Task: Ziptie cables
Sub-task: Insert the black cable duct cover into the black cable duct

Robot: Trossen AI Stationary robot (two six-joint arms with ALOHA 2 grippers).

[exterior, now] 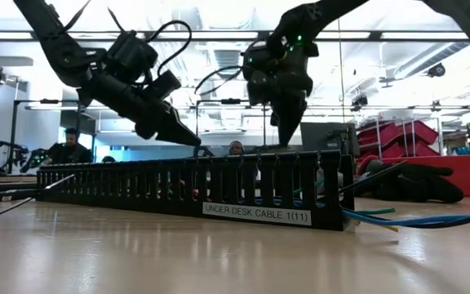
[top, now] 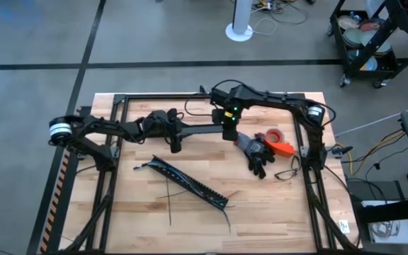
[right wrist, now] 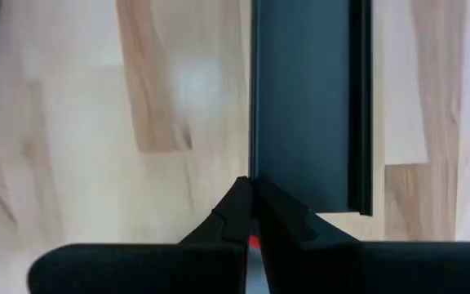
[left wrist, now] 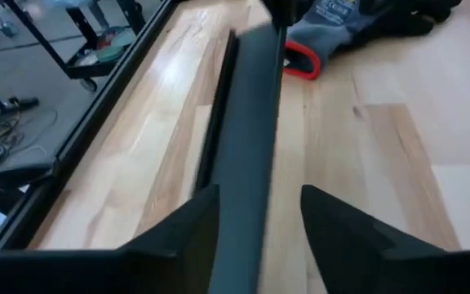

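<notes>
Pale wooden table: behind the long black comb-toothed plastic duct, left gripper hovers wide-open and empty, right gripper pinched closed; descend slowly onto the flat dark strip.

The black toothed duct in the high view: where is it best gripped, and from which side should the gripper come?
Probably near the middle of the duct, from straight above, fingers turned across its length. It lies flat and diagonal on the table, long and narrow, so a middle grip should keep it balanced. The left gripper, open, is nearer.
</notes>
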